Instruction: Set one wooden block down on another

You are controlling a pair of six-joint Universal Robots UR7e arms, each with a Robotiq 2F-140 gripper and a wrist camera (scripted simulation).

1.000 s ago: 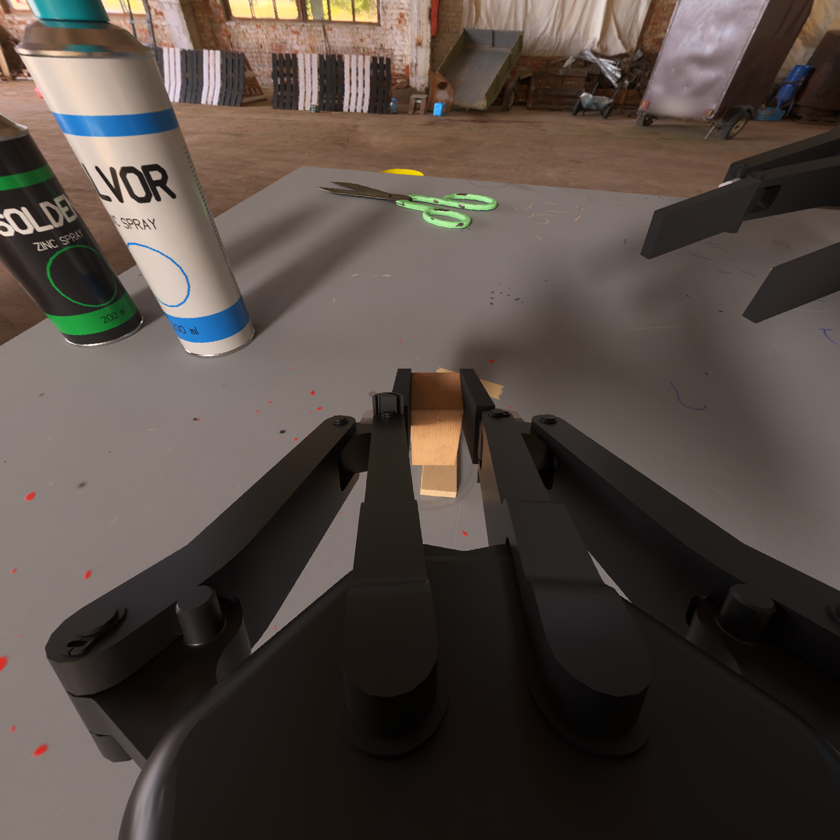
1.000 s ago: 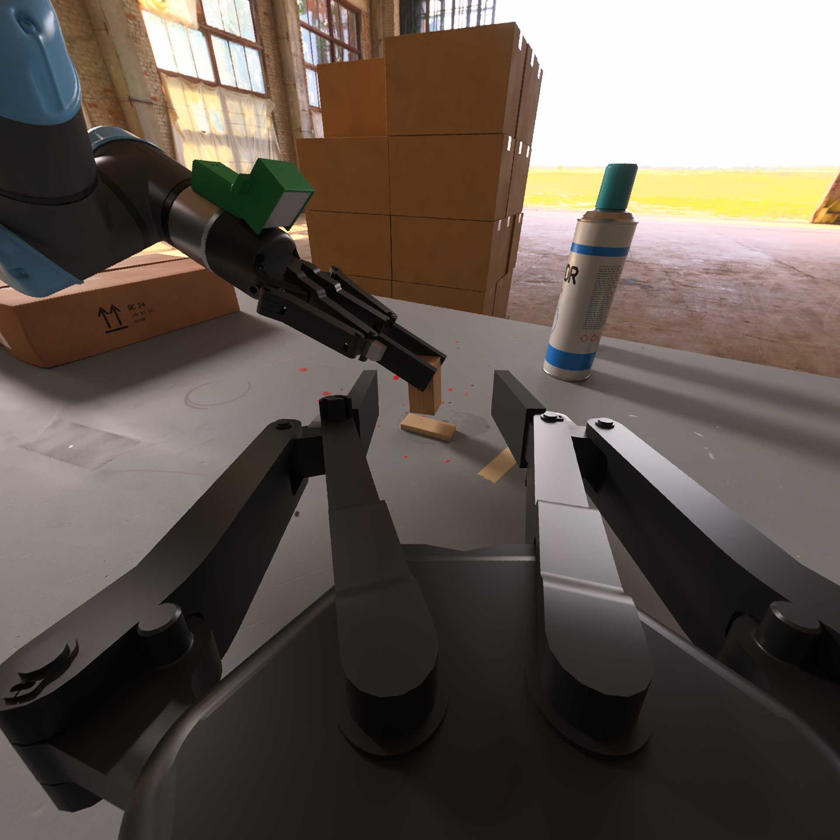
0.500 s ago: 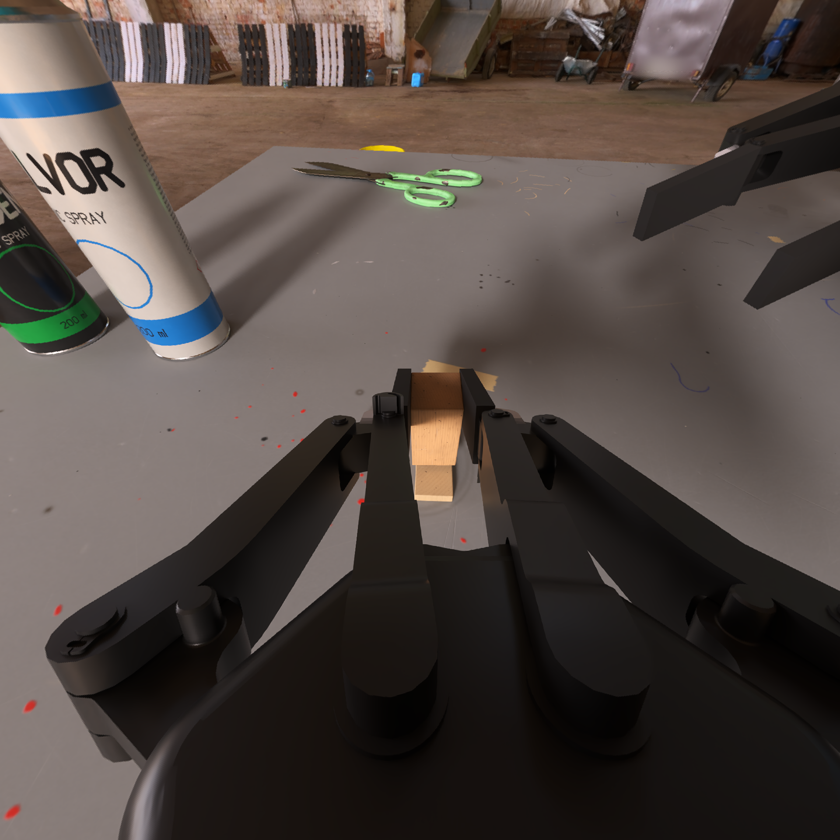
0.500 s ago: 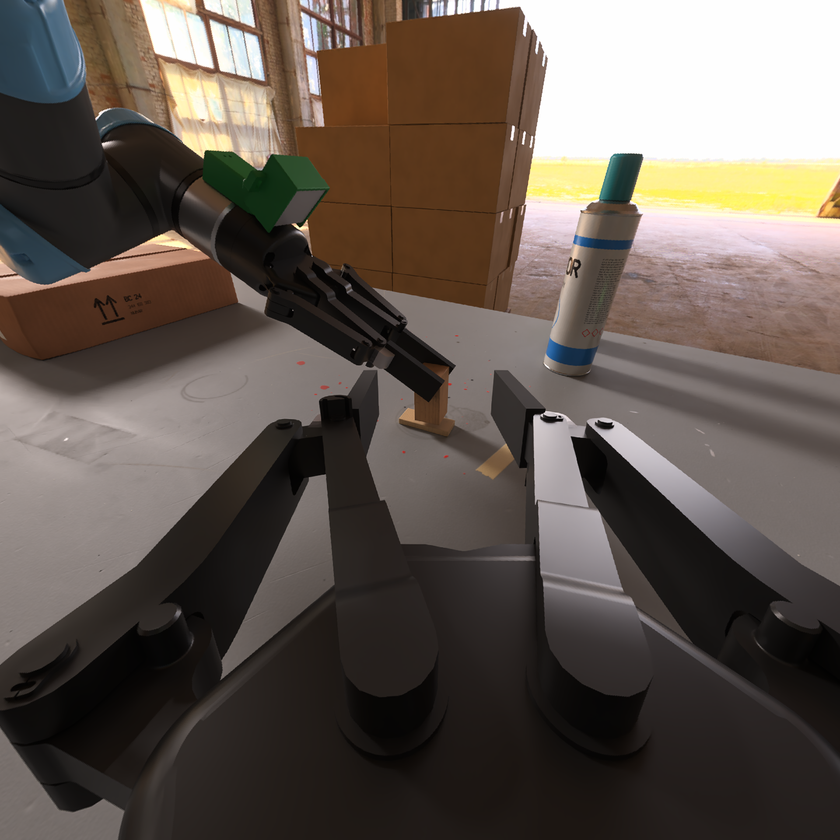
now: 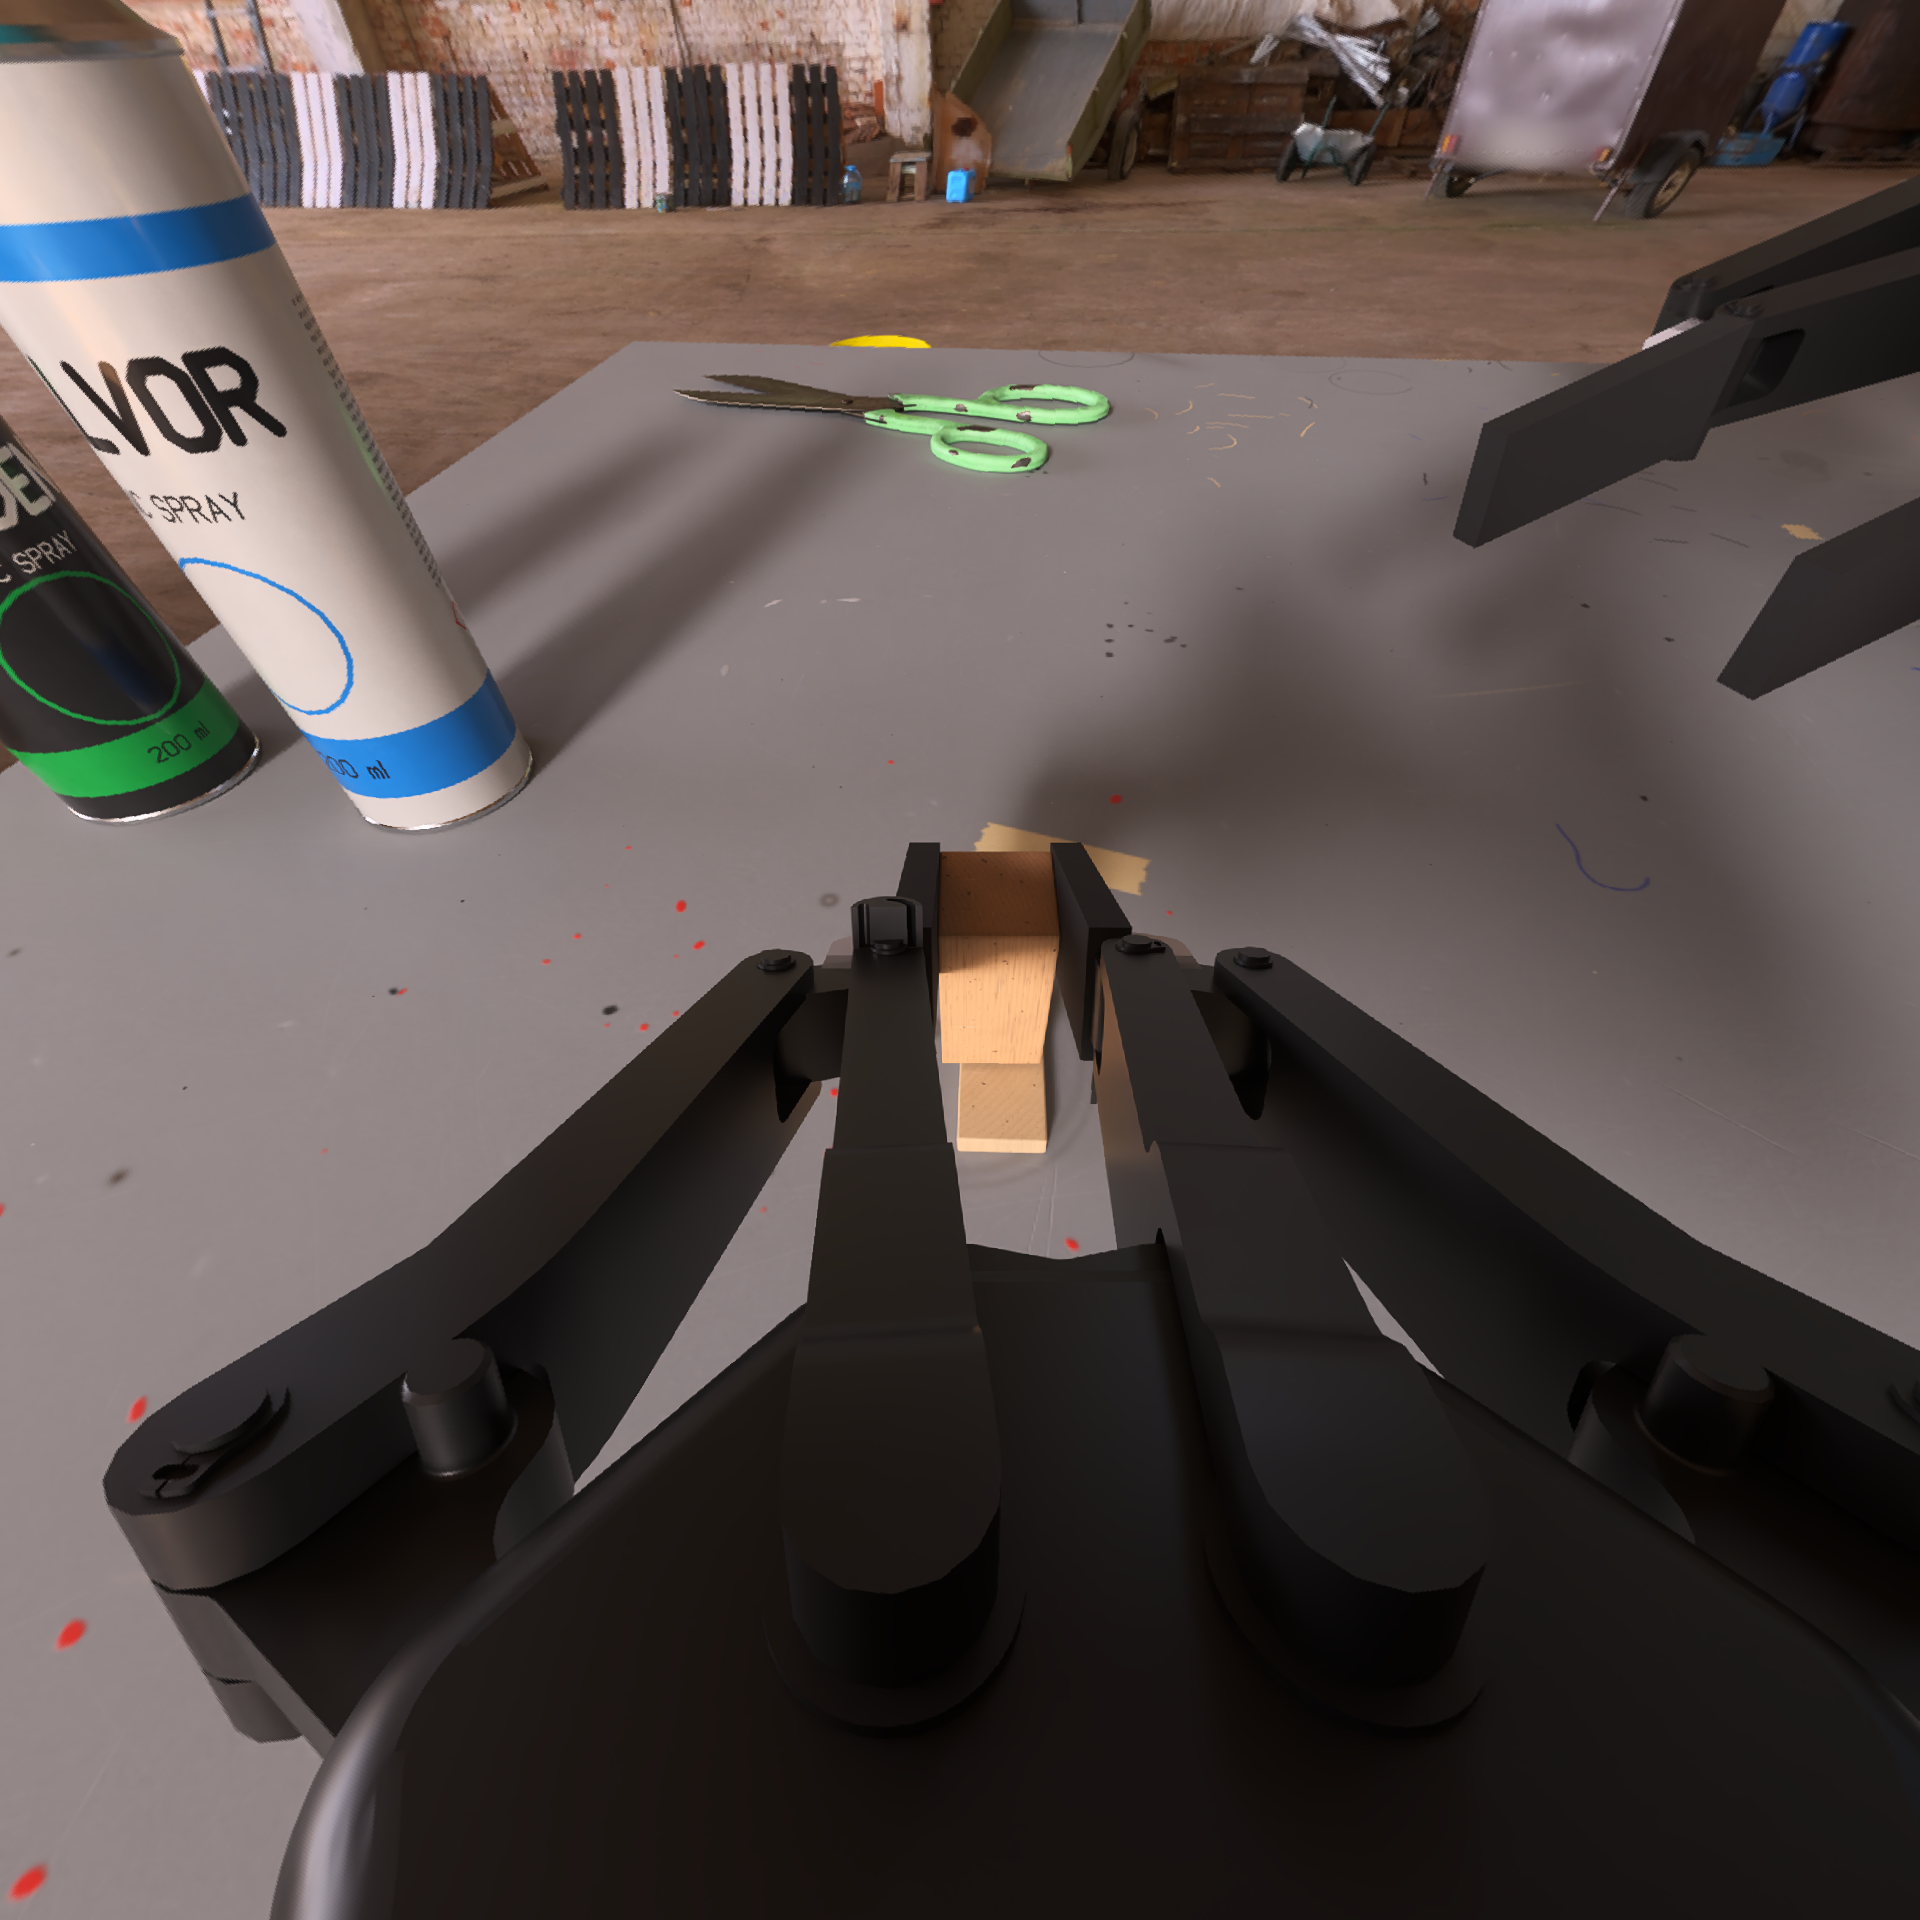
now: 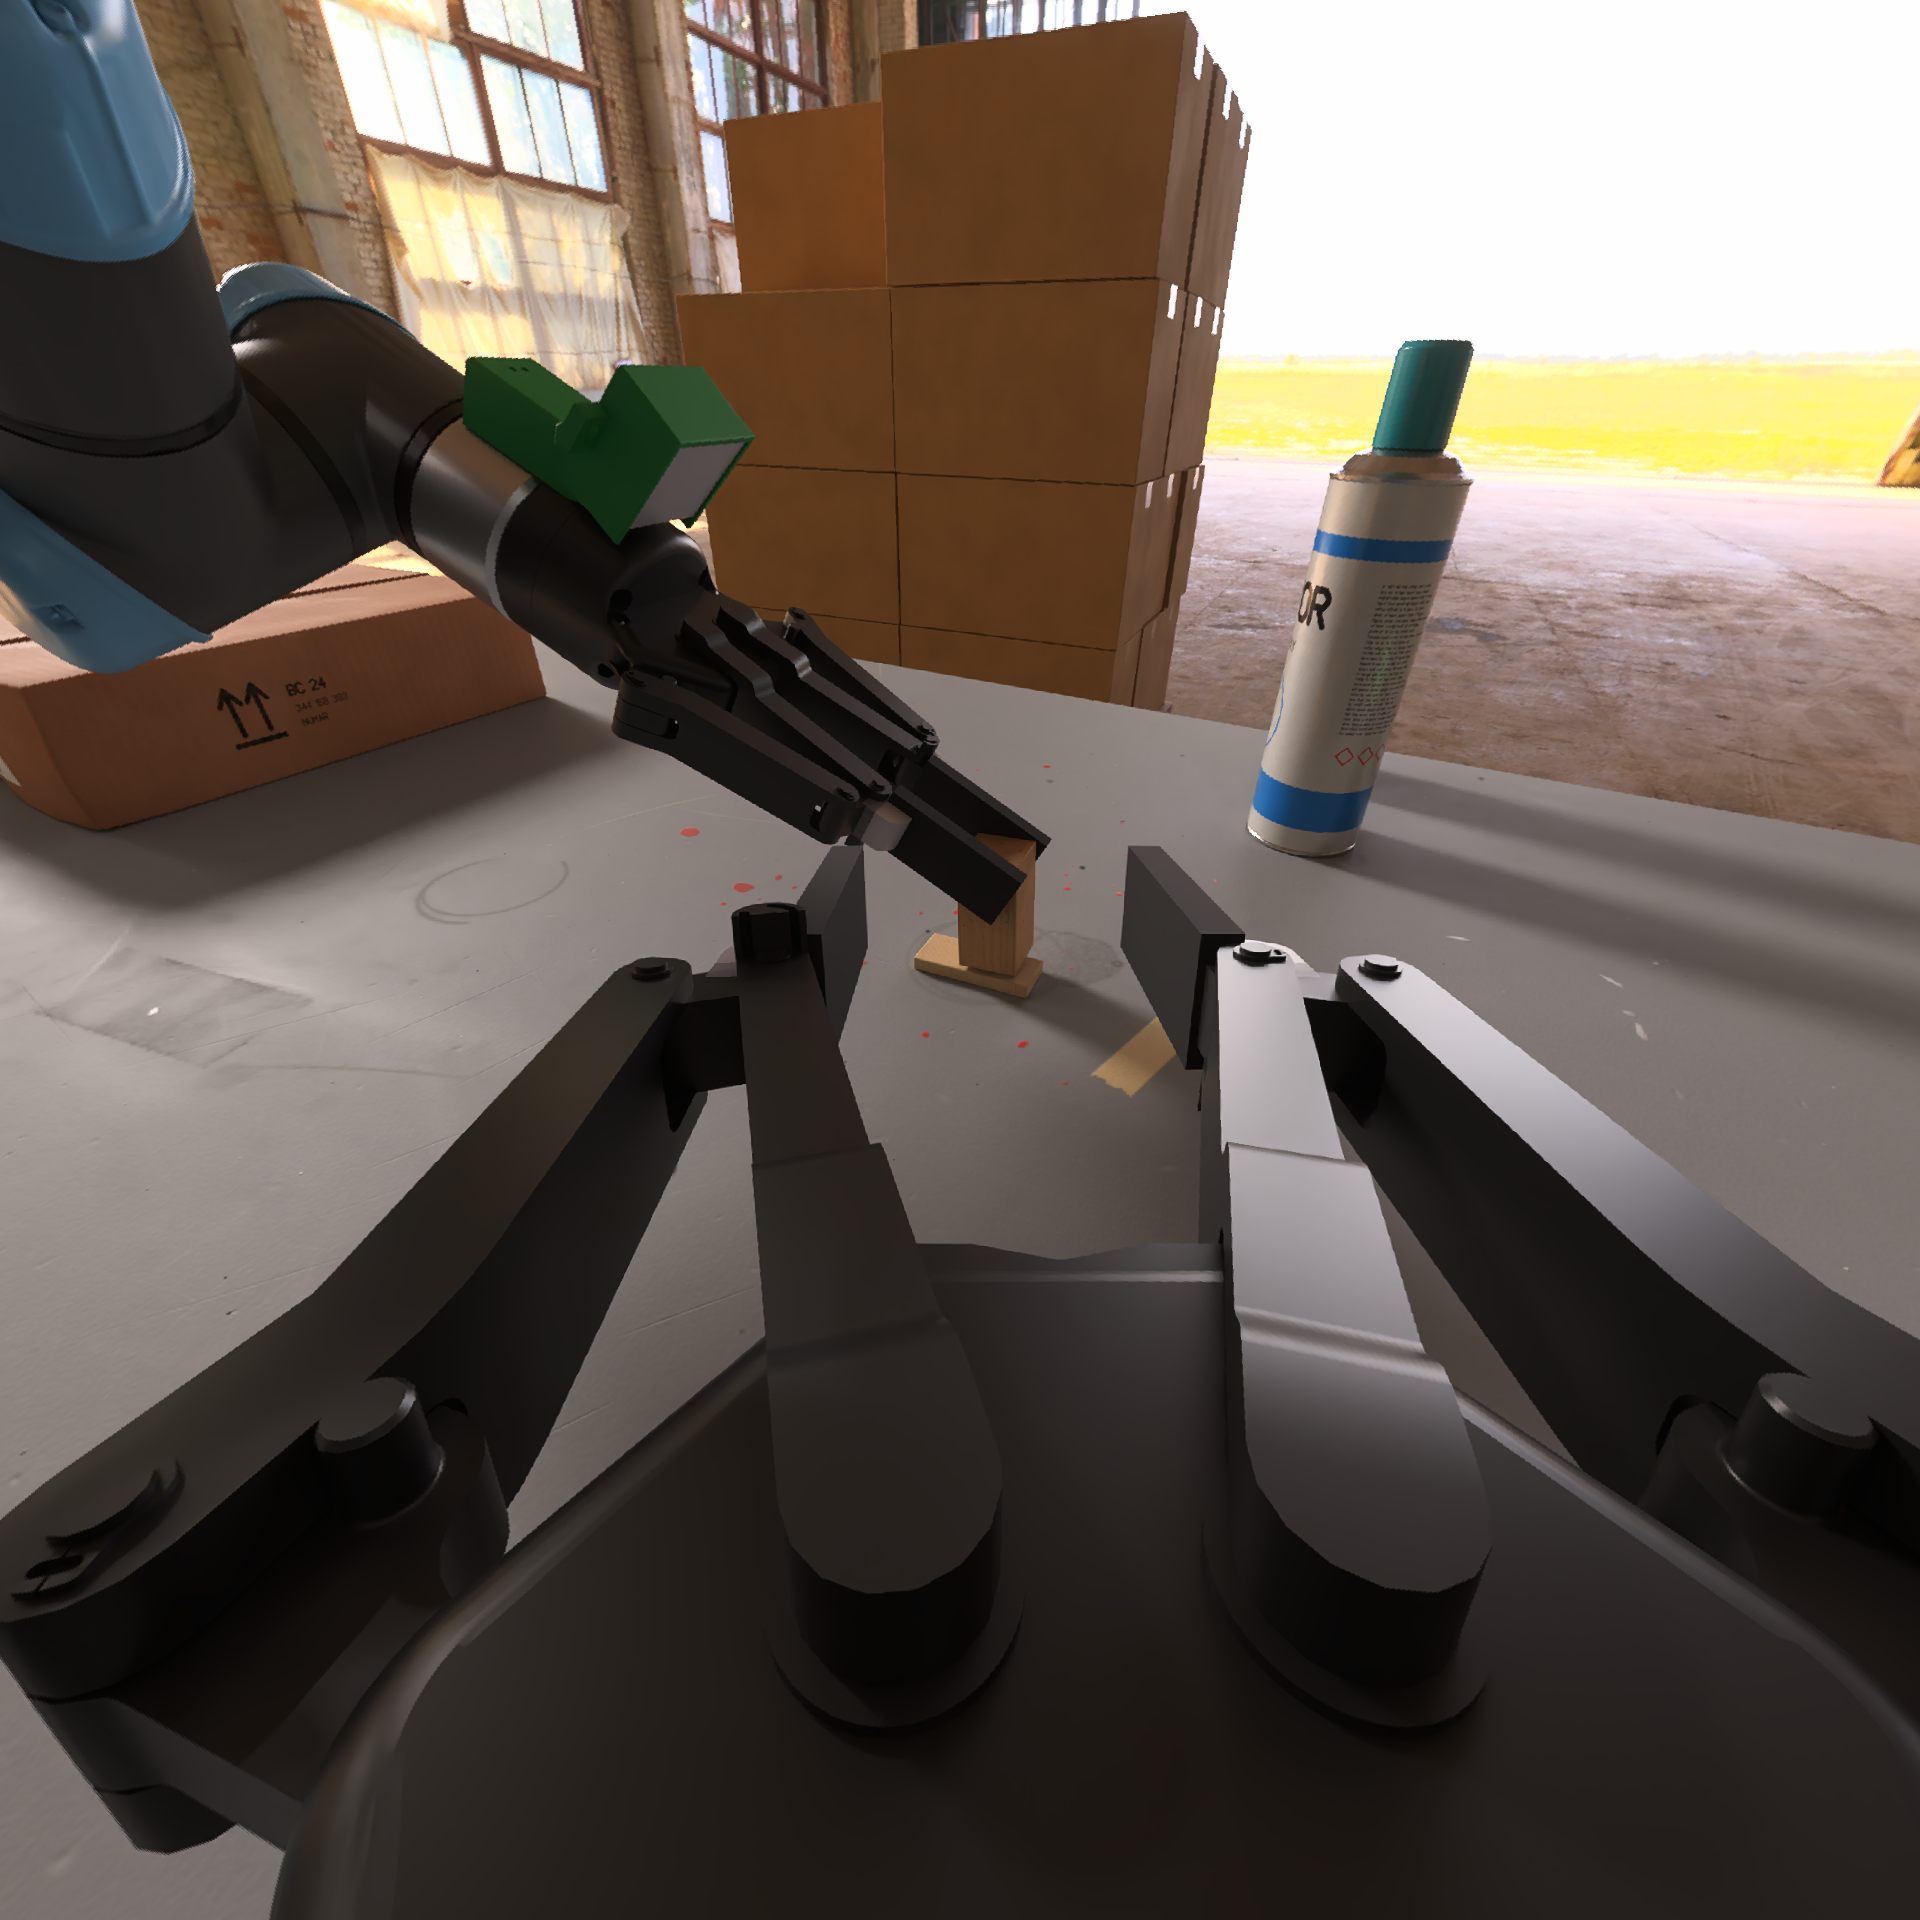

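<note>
Left gripper (image 5: 997, 914): clamped on upright wooden block (image 5: 994, 966) — high grip, leaving its foot free.
Flat block (image 6: 977, 968): on table (image 5: 1299, 675), directly beneath; contact seemingly made.
Right gripper (image 6: 992, 914): spread wide, empty — clear of stack.

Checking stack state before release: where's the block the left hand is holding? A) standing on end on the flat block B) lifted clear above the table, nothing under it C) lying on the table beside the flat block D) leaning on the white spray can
A: in the right wrist view the upright block, clamped by the left hand, has its lower end meeting the flat block on the table; the right hand is open and holds nothing.
</note>
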